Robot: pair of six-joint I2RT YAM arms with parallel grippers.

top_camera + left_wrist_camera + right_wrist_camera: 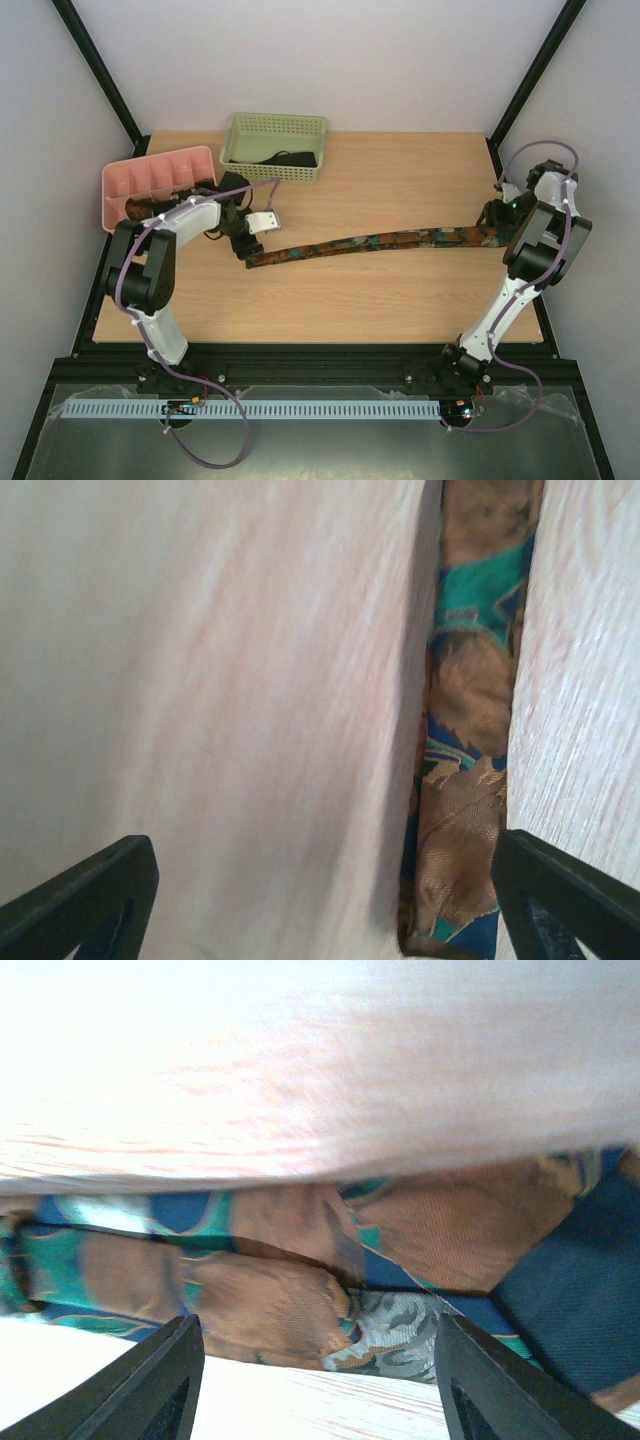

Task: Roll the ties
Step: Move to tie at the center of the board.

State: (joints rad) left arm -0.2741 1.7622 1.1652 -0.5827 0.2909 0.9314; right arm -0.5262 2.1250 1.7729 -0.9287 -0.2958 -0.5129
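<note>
One long tie (370,243), brown with teal and blue patches, lies flat across the wooden table (400,300) from left to right. My left gripper (247,250) hovers at its narrow left end. In the left wrist view that gripper (325,900) is open, and the tie's narrow end (460,860) lies just inside the right finger (560,900). My right gripper (492,222) is at the wide right end. In the right wrist view it (320,1380) stands open, low over the table, with the folded wide end (300,1250) just beyond the fingertips (150,1380).
A green mesh basket (250,125) stands at the back left with a dark item (285,158) inside. A pink compartment tray (160,175) sits beside it at the left edge. Bare wood runs in front of the tie.
</note>
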